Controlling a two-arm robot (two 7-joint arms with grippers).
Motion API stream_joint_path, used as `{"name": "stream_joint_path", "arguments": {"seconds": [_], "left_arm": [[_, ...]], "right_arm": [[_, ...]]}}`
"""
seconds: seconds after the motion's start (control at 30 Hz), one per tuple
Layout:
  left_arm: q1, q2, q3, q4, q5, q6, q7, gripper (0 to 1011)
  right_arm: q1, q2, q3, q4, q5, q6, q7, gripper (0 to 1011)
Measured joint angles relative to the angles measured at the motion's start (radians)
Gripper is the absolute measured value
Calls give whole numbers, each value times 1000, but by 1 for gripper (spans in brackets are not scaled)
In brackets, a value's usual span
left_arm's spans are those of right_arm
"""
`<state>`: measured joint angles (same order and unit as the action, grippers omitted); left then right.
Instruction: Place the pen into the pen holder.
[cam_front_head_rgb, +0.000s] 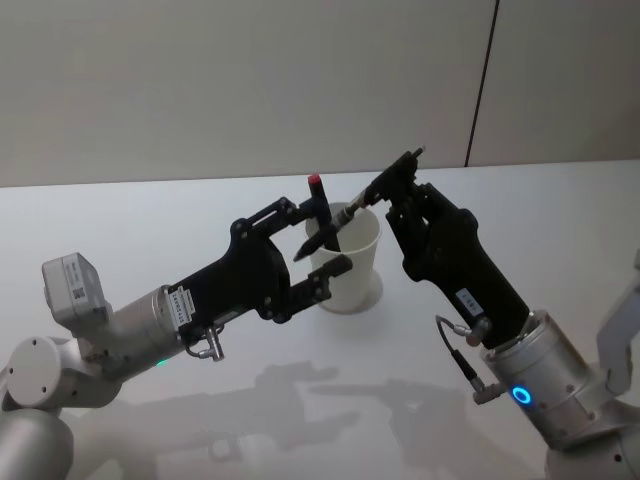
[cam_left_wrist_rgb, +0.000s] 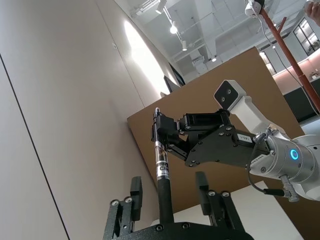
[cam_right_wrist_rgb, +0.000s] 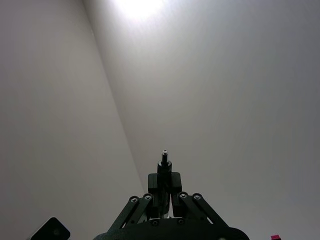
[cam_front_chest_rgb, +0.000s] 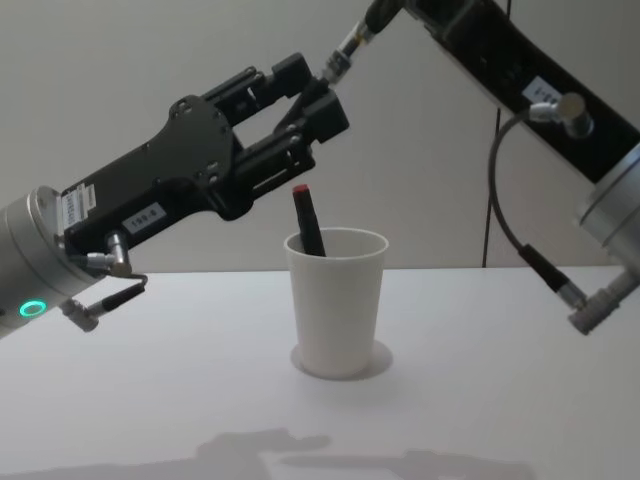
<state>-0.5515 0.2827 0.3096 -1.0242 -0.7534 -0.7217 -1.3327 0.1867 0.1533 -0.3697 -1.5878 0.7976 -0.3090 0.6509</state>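
White tapered paper cup pen holder standing upright on the pale tabletop, already holding a dark red-capped pen leaning against its rim. Right gripper hanging above and to the right of the cup, jaws pinching a black silver-banded pen angling down toward the rim. Left gripper hovering beside the cup well above rim height, jaws spread, gripping nothing.
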Motion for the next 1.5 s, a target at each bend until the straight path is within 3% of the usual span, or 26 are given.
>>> {"name": "stream_joint_path", "arguments": {"seconds": [0.4, 0.67, 1.03, 1.1, 1.3, 1.5], "left_arm": [[0, 0, 0, 0, 0, 0, 0, 993], [0, 0, 0, 0, 0, 0, 0, 1000], [0, 0, 0, 0, 0, 0, 0, 1000], [0, 0, 0, 0, 0, 0, 0, 1000], [0, 0, 0, 0, 0, 0, 0, 1000], [0, 0, 0, 0, 0, 0, 0, 1000]], "right_arm": [[-4, 4, -1, -10, -15, -13, -15, 129], [-6, 8, 0, -21, -92, -40, -69, 130], [-7, 13, 6, -36, -257, -82, -179, 130], [-5, 14, 8, -38, -318, -96, -216, 129], [0, 13, 12, -38, -426, -118, -281, 130], [15, 6, 19, -18, -563, -144, -361, 130]]}}
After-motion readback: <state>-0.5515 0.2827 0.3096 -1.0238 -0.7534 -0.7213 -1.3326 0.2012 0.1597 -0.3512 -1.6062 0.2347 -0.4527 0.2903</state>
